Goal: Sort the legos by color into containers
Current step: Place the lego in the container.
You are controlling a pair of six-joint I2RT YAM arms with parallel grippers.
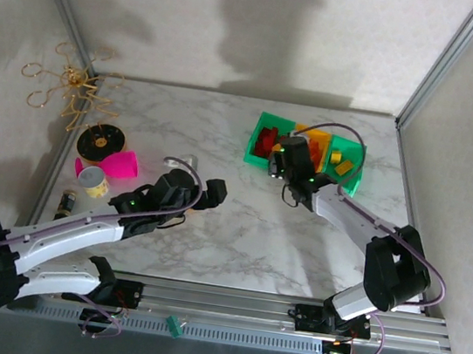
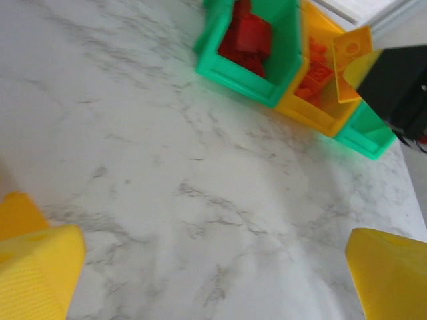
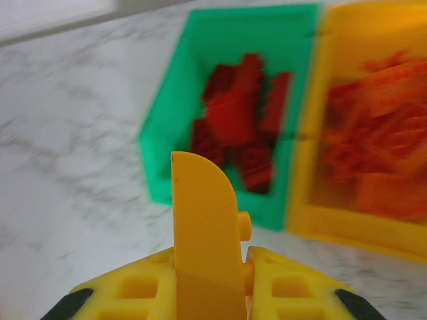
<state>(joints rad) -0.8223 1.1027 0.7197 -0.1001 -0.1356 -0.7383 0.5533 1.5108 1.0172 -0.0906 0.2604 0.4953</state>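
Right gripper point(image 3: 210, 259) clenched on curved yellow-orange brick point(image 3: 203, 220); brick stands upright between fingers, one stud showing. We see gripper above bins, roughly at seam between left green bin point(image 3: 160, 160) and orange bin point(image 3: 313, 223). Red legos point(image 3: 240, 127) in left green bin, orange legos point(image 3: 377, 147) in orange bin. Top view: yellow legos point(image 1: 338, 159) in right green bin point(image 1: 352, 183). Left gripper point(image 2: 213, 273) spread wide, nothing in it, over bare table point(image 2: 167, 200), well apart from bins.

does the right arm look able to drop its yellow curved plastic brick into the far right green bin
Probably yes: the right gripper holds the yellow curved brick close by, the green plastic end bin is open-topped, nothing stands between.
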